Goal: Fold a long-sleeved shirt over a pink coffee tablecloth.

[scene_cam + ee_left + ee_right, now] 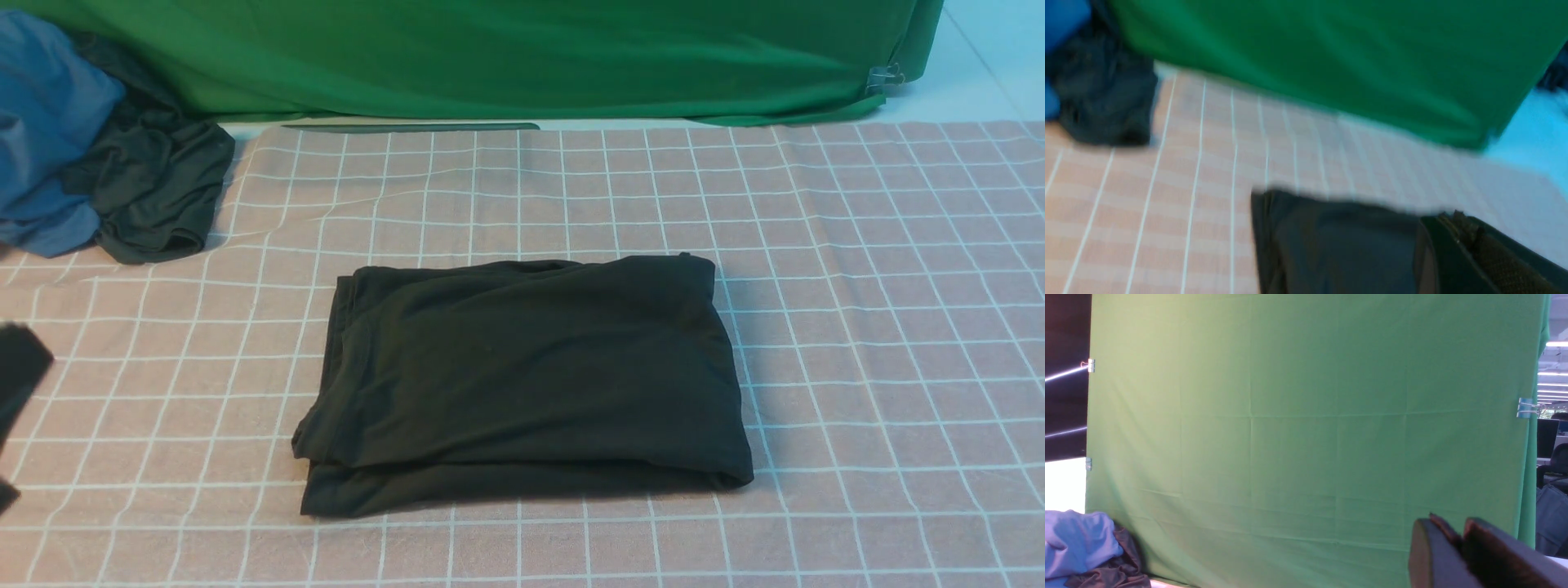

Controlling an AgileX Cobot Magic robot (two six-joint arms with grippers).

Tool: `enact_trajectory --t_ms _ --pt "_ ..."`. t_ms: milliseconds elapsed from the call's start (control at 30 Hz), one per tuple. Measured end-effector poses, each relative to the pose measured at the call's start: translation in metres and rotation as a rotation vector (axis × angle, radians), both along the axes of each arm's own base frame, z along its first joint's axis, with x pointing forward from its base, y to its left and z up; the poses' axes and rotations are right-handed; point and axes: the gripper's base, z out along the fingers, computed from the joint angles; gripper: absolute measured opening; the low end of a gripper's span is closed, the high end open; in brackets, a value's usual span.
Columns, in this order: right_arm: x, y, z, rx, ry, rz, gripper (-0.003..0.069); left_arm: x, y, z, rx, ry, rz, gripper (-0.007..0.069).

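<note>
Folded shirt centred on the cloth, both pincers withdrawn

Left pincer (1470, 249) closed, empty, at the counter's left edge; right pincer (1457, 547) nearly closed, empty, raised off-scene; long-sleeved shirt (522, 384) lies right of the left pincer, long axis left-right, on the pink coffee tablecloth (882, 327); left arm probably nearer.

The pink coffee tablecloth (857, 269) covers the work surface. The long-sleeved shirt (522, 380) lies folded at its centre. A blue garment (45, 131) and a dark garment (155, 188) are bunched at the far left corner.
</note>
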Motion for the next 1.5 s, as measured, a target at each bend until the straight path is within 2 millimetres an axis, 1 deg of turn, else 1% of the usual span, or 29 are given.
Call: enact_trajectory --t_ms 33,100,133,167,200,233,267,300,367,500,633,1500 --pt "0.000 0.000 0.000 0.000 0.000 0.000 0.0146 0.003 0.000 -0.005 -0.007 -0.043 0.009 0.0027" --pt "0.000 0.000 0.000 0.000 0.000 0.000 0.0155 0.007 0.002 -0.026 -0.016 -0.113 0.038 0.0027" --pt "0.000 0.000 0.000 0.000 0.000 0.000 0.0158 0.007 0.003 -0.032 -0.017 -0.119 0.047 0.0027" --pt "0.000 0.000 0.000 0.000 0.000 0.000 0.0162 0.007 0.005 -0.048 -0.016 -0.123 0.068 0.0027" --pt "0.000 0.000 0.000 0.000 0.000 0.000 0.0162 0.007 0.006 -0.057 -0.015 -0.118 0.081 0.0027" --pt "0.000 0.000 0.000 0.000 0.000 0.000 0.0164 0.005 0.007 -0.071 -0.012 -0.104 0.101 0.0027" --pt "0.000 0.000 0.000 0.000 0.000 0.000 0.0165 0.005 0.008 -0.079 -0.010 -0.096 0.111 0.0027" --pt "0.000 0.000 0.000 0.000 0.000 0.000 0.0167 0.003 0.009 -0.090 -0.007 -0.080 0.131 0.0027" --pt "0.000 0.000 0.000 0.000 0.000 0.000 0.0169 0.002 0.010 -0.096 -0.005 -0.069 0.147 0.0027" --pt "0.000 0.000 0.000 0.000 0.000 0.000 0.0180 -0.006 0.012 -0.110 0.019 0.030 0.182 0.0027" --pt "0.000 0.000 0.000 0.000 0.000 0.000 0.0185 -0.009 0.012 -0.115 0.027 0.079 0.178 0.0027" --pt "0.000 0.000 0.000 0.000 0.000 0.000 0.0235 -0.009 0.012 -0.115 0.041 0.073 0.179 0.0027"
